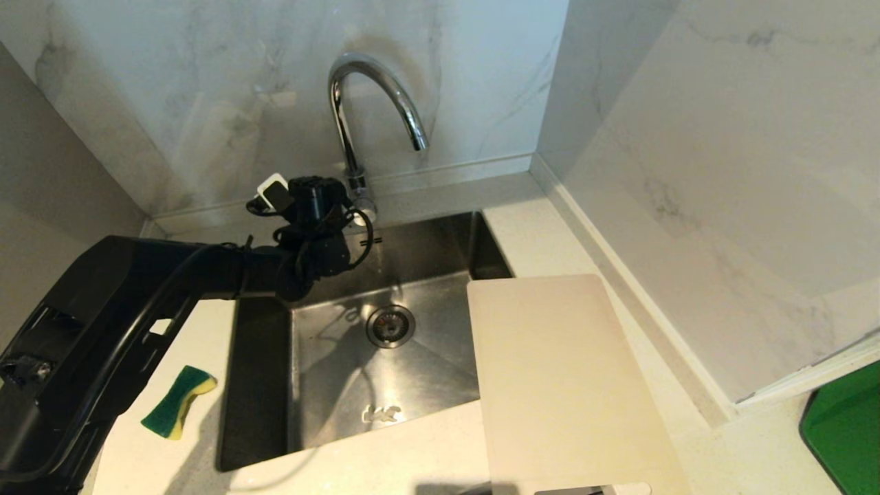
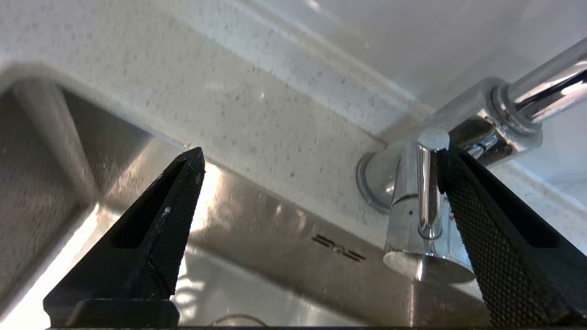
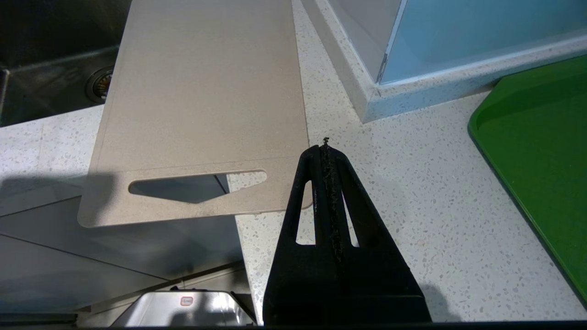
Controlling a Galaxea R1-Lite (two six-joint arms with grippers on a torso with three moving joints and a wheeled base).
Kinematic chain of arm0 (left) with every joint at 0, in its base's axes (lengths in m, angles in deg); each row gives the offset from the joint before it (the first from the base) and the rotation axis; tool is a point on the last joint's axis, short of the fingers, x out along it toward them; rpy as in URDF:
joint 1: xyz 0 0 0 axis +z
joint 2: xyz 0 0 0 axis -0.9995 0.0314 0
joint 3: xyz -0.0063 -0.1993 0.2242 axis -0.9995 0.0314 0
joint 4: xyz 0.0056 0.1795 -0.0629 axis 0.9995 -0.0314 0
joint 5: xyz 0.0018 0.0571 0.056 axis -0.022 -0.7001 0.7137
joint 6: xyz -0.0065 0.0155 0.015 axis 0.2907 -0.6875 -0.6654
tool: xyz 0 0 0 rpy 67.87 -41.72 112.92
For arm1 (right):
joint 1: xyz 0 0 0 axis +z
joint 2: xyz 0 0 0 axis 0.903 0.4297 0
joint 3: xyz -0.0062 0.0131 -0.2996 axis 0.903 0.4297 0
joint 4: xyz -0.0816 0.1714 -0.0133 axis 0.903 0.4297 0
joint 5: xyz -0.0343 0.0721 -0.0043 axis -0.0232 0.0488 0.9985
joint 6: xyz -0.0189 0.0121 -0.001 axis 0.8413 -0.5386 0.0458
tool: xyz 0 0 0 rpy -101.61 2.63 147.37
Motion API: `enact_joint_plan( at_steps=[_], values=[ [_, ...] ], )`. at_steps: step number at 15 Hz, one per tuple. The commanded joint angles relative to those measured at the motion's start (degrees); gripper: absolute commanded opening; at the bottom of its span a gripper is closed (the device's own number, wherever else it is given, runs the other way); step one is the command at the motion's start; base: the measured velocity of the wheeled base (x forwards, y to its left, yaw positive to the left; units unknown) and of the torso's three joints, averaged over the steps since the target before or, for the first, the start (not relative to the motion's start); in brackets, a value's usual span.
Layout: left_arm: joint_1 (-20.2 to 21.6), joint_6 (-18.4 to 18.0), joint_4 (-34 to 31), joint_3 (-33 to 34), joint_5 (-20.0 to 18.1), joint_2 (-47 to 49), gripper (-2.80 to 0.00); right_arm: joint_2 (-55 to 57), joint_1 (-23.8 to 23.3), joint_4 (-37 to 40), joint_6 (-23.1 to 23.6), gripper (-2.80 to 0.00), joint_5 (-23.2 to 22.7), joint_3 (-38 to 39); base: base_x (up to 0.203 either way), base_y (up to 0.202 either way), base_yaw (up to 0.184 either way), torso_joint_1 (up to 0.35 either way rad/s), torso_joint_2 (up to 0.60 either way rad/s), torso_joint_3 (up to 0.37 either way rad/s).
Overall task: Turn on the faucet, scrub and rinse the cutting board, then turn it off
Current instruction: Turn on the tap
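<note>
Head view: the faucet (image 1: 375, 103) rises at 12 o'clock behind the sink (image 1: 330, 385), its spout arching toward 1 o'clock. The left gripper (image 1: 350, 210) sits at the faucet base, its arm reaching in from 8 o'clock. The cutting board (image 1: 564, 385) lies at 4 o'clock, one edge overhanging the sink's right rim. A green-and-yellow sponge (image 1: 179, 401) rests on the countertop (image 1: 151, 454) at 8 o'clock; a green tray (image 1: 845, 426) shows at 4 o'clock.

Left wrist view: the left gripper (image 2: 321, 158) has its fingers spread wide; one finger (image 2: 495, 238) lies just beside the faucet's lever (image 2: 429, 188), the other well apart over the sink wall.

Right wrist view: the right gripper (image 3: 325, 149) has its fingers pressed together, empty, above the countertop just beside the cutting board's (image 3: 206, 91) slotted end, which overhangs the counter edge.
</note>
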Motion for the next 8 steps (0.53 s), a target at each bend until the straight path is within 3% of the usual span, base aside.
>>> enact_joint_plan(
  at_steps=[1, 3, 8],
  values=[
    [-0.1, 2.3, -3.1, 0.0, 0.3, -1.1, 0.00, 0.0, 0.0, 0.0, 0.0, -2.80, 0.0, 0.0, 0.000, 0.000, 0.000, 0.000, 0.00, 0.000],
    [-0.2, 5.7, -7.8, 0.0, 0.0, -2.3, 0.00, 0.0, 0.0, 0.0, 0.0, -2.80, 0.0, 0.1, 0.000, 0.000, 0.000, 0.000, 0.00, 0.000],
    [-0.5, 7.3, -9.0, 0.2, 0.1, -2.7, 0.00, 0.0, 0.0, 0.0, 0.0, -2.80, 0.0, 0.0, 0.000, 0.000, 0.000, 0.000, 0.00, 0.000]
  ],
)
